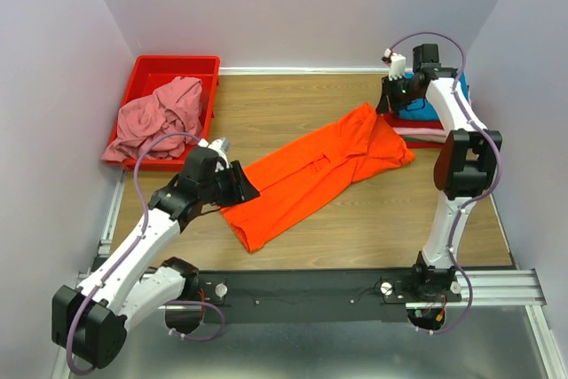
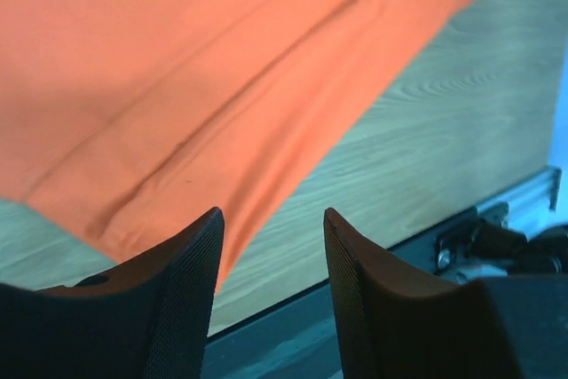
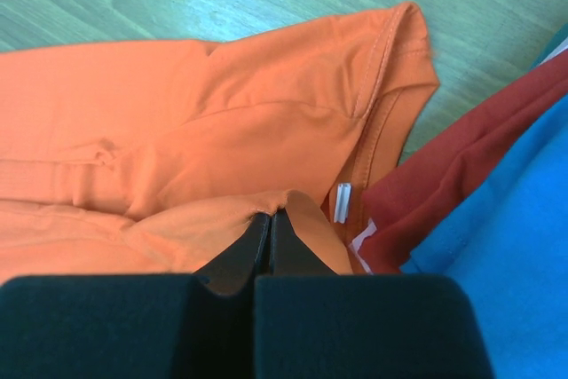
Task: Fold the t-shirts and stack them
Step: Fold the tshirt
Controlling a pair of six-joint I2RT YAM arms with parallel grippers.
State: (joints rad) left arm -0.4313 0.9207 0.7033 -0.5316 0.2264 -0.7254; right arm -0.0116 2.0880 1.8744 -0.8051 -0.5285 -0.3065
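Nearest, along the front edge, the black metal rail [image 1: 311,288] carries both arm bases, and beyond it lies the light wooden table [image 1: 293,104]. Just past the rail on the left, the left gripper [image 1: 241,185] sits low at the near-left end of the bright orange cotton t-shirt [image 1: 311,175]. In its wrist view the left gripper [image 2: 272,212] has its two dark fingers spread apart with the shirt's edge and bare table [image 2: 426,130] between them. The shirt's edge [image 2: 177,59] lies just beyond the left finger, and nothing is held.

The orange shirt runs as a long diagonal band across the middle of the table, from that near-left end up towards the far right, flat and creased along its length.

At the far-right end the right gripper [image 1: 387,106] meets the shirt. Seen from its wrist, the right gripper [image 3: 271,212] has its fingers pressed together on a raised fold of the orange cloth [image 3: 177,104], near the collar with its white label [image 3: 343,201].

Right beside that end rests a dark red shirt [image 3: 453,166] with a teal blue folded shirt [image 1: 428,111] [image 3: 506,219] on top, partly under the right arm.

Farthest left, the red plastic bin [image 1: 177,61] holds a dusty pink crumpled shirt [image 1: 160,117] that spills over its near rim
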